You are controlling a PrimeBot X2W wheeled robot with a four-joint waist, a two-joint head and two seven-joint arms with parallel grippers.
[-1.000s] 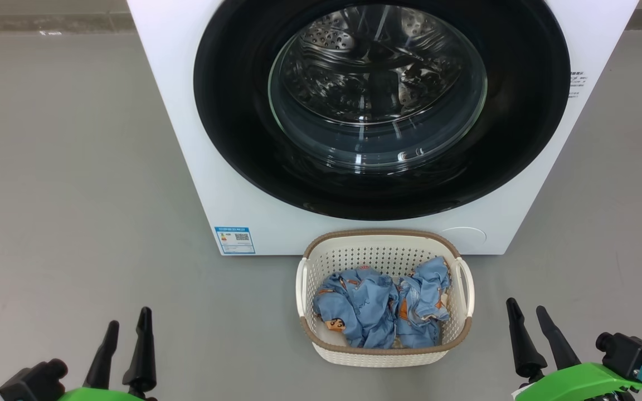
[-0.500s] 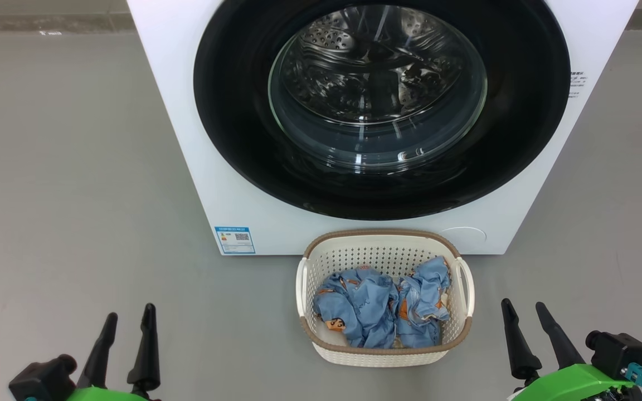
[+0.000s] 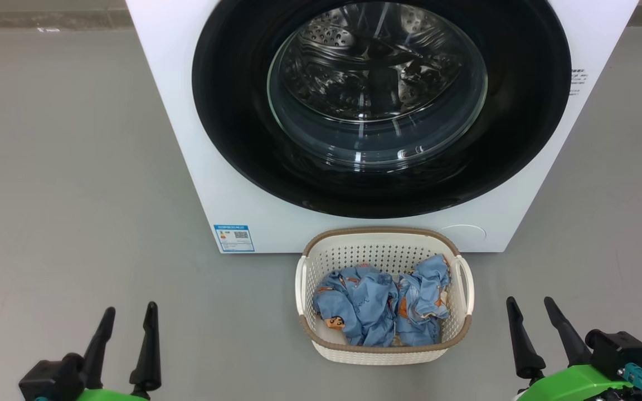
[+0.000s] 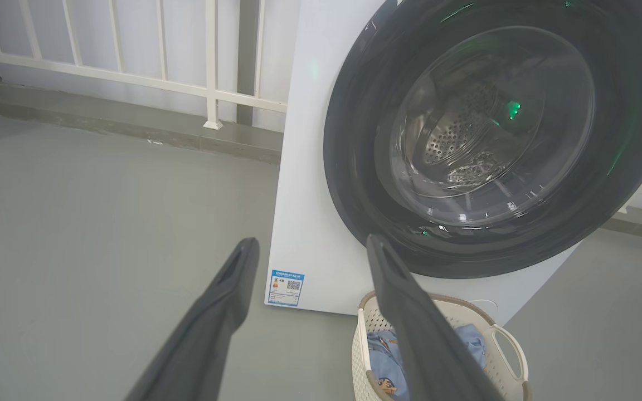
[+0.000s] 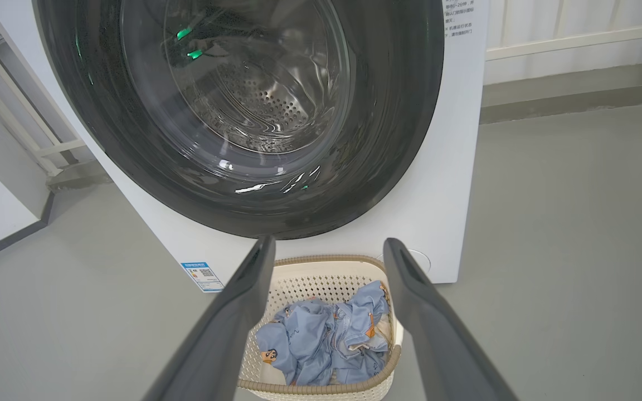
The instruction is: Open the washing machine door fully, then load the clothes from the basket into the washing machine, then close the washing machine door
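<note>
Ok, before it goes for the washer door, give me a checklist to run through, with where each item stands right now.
1. The washing machine door is shut and ready to be pulled: ok.
2. The left gripper is open and empty: ok.
3. The right gripper is open and empty: ok.
4. The clothes are all inside the basket: ok.
5. The basket is out of the door's swing, though it sits close before the washing machine: cannot tell.
</note>
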